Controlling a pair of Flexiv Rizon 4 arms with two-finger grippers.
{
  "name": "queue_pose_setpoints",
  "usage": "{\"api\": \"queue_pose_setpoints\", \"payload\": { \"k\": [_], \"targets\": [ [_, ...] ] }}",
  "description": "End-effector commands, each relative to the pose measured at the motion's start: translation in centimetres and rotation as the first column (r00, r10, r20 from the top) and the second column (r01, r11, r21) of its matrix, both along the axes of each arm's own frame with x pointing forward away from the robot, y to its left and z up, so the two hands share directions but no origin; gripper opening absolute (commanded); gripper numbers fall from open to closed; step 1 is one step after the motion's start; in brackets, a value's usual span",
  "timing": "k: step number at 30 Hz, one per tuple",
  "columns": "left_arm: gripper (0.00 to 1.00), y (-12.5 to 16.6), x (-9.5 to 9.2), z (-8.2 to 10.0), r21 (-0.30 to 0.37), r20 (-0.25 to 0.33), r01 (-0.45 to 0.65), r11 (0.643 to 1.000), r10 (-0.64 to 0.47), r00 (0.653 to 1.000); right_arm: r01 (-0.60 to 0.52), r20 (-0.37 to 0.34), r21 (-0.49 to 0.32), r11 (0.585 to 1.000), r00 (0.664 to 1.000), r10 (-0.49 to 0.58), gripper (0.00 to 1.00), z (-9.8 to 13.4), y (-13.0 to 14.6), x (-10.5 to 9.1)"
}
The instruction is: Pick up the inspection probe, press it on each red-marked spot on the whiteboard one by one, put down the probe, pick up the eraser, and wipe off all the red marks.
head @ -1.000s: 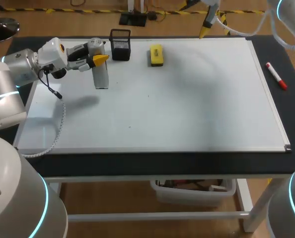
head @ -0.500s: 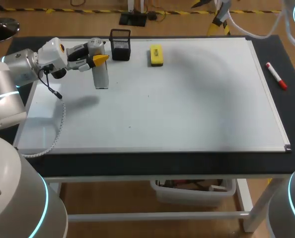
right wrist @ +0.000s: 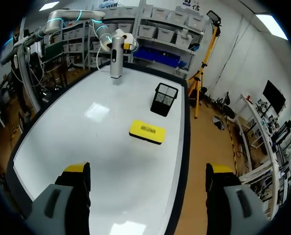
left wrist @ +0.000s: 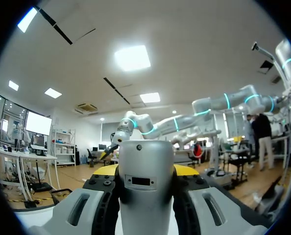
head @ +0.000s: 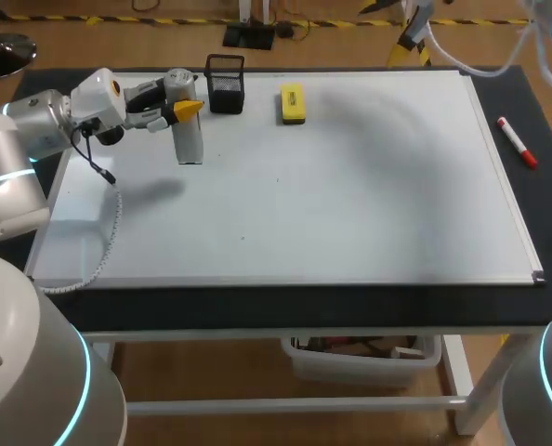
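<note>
A: Take the black mesh holder [head: 225, 84] as the fixed post. Where is the inspection probe [head: 190, 144] from there?

B: Just beside it, on my left arm's side. It is a grey cylinder standing upright over the whiteboard [head: 350, 204], with its lower end held in the air, above the board.

A: And what has hold of it?

B: The left gripper [head: 181, 104]. Its two yellow-tipped fingers sit one on each side of the cylinder near its upper end, closed against it. In the left wrist view the probe's body fills the gap between them. The arm comes in roughly level from the side away from the holder.

A: The eraser [head: 293, 103]?

B: On the holder's other side, near it but apart, lying flat on the board — a yellow block, its long side running away from the robot.

A: And the right gripper [right wrist: 148, 170]?

B: Well apart from the holder, up high, past the eraser on my right arm's side. Its fingers stand wide apart with nothing between them. Its wrist view looks down past them onto the board, with the eraser, holder and probe all ahead.

A: Anything else?

B: A red marker [head: 517, 142], far from the holder on my right arm's side — it lies off the board, on the dark table [head: 304, 305] strip beside it.
</note>
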State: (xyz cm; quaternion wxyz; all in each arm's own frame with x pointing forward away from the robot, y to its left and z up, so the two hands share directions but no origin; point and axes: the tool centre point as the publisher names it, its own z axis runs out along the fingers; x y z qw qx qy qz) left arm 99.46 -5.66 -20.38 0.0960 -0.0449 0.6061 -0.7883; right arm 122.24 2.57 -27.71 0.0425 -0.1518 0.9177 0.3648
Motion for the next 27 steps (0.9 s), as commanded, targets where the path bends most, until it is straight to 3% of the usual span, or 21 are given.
{"api": "queue_pose_setpoints", "payload": {
  "k": [1,12,14,17,27],
  "targets": [
    [0.00,0.1,1.5,1.2,-0.017,0.015,0.040,0.999,-0.039,0.999,-0.073,-0.077,-0.022,0.997,0.994,0.071,1.00,-0.3,-0.2,1.0],
    [0.00,-0.8,8.0,5.1,-0.009,0.060,0.166,0.986,-0.165,0.984,-0.073,-0.077,-0.022,0.997,0.994,0.071,1.00,-0.3,-0.2,1.0],
    [0.00,-0.9,9.3,5.7,-0.059,0.071,0.215,0.975,-0.211,0.975,-0.073,-0.077,-0.022,0.997,0.994,0.071,1.00,-0.3,-0.2,1.0],
    [0.00,-1.4,11.1,6.3,-0.078,0.073,0.251,0.965,-0.246,0.967,-0.073,-0.077,-0.022,0.997,0.994,0.071,1.00,-0.3,-0.2,1.0],
    [0.00,-4.1,16.0,8.0,-0.040,0.091,0.306,0.951,-0.301,0.949,-0.073,-0.077,-0.022,0.997,0.994,0.071,1.00,-0.3,-0.2,1.0]
  ]
}}
